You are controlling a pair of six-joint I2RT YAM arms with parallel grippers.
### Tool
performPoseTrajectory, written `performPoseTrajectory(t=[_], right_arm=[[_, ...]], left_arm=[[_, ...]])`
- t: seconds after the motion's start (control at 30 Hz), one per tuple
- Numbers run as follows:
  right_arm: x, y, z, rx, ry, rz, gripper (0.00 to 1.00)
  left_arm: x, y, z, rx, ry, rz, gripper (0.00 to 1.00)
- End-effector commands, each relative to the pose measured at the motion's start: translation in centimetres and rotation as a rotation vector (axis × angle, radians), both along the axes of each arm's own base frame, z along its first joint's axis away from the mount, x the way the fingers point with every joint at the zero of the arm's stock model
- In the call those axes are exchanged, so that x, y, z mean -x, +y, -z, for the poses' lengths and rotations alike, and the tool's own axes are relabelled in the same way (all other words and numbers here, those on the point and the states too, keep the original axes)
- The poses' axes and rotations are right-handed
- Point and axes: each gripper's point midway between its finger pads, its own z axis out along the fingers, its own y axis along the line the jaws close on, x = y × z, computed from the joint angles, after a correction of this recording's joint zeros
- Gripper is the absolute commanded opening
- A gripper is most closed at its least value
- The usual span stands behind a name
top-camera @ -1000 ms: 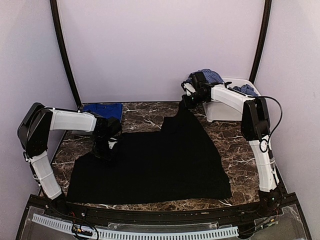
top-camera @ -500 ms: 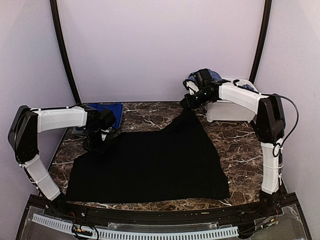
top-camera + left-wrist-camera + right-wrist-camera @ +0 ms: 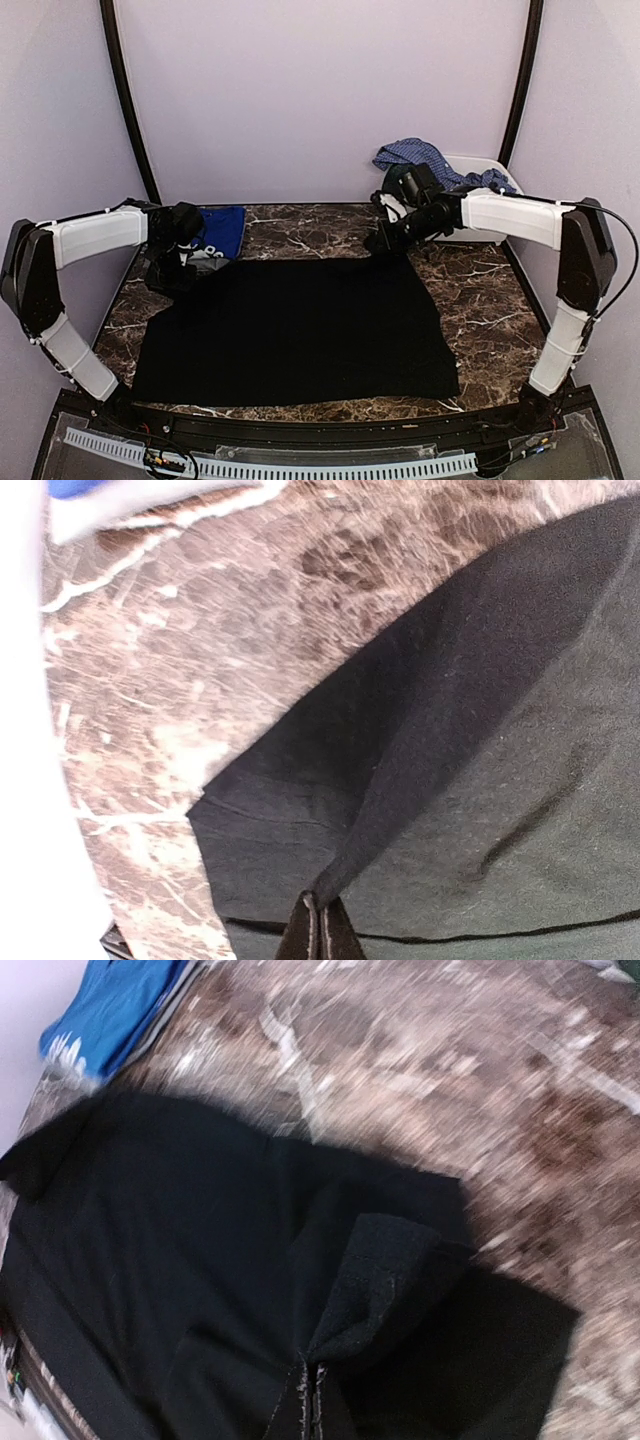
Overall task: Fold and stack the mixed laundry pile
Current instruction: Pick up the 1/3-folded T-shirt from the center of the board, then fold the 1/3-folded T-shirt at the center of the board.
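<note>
**Spotter:** Your left gripper [image 3: 320, 925] is pinched tight, no gap between the tips; it has a fold of the black garment [image 3: 300, 325], and the cloth runs up in a ridge straight into the jaws; just to the left of the tips the garment's edge lies on the marble table [image 3: 150, 680].

**Caller:** And your right gripper [image 3: 310, 1390]?

**Spotter:** Closed the same way, tips together on the far right corner of that same garment; a thick fold bunches up just ahead of the tips; bare marble shows beyond it.

**Caller:** So where does your cloth sit overall?

**Spotter:** Stretched between your two grippers along its far edge; from there it spreads flat over the table back toward the arm bases; near your left gripper the edge slopes off at an angle.

**Caller:** The other laundry?

**Spotter:** The royal-blue tee [image 3: 215, 232] lies just beyond your left gripper, at the back of the table; the blue checked shirt [image 3: 415, 153] hangs over the white bin [image 3: 480, 165] behind your right gripper; neither gripper touches them.
</note>
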Motion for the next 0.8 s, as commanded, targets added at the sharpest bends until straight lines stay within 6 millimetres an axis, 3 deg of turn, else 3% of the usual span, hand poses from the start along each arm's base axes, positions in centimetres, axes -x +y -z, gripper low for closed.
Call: performPoseTrajectory(t=[0.0,0.13,0.27,0.43,0.63,0.7,0.77], right_arm=[[6.1,2.8,5.3,-0.016,0.178,-0.056,0.00],[9.9,2.1,11.1,0.049,0.321,-0.053,0.00],[10.4,-0.9,13.8,0.154,0.351,0.001,0.00],[9.5,-5.3,14.9,0.204,0.388,0.095,0.00],[8.2,-10.4,13.8,0.206,0.384,0.229,0.00],[8.0,-11.5,13.6,0.202,0.382,0.255,0.00],[7.7,-11.9,12.9,0.184,0.367,0.263,0.00]], left_arm=[[1.1,-1.1,3.8,0.029,0.115,-0.015,0.00],[1.8,-3.0,6.0,0.090,0.168,0.010,0.00],[3.0,-5.4,7.5,0.127,0.213,0.060,0.00],[4.9,-10.4,9.5,0.228,0.260,0.139,0.00],[6.2,-16.3,10.7,0.348,0.298,0.207,0.00],[5.6,-17.0,10.5,0.349,0.280,0.219,0.00],[4.3,-16.4,10.0,0.307,0.235,0.220,0.00]])
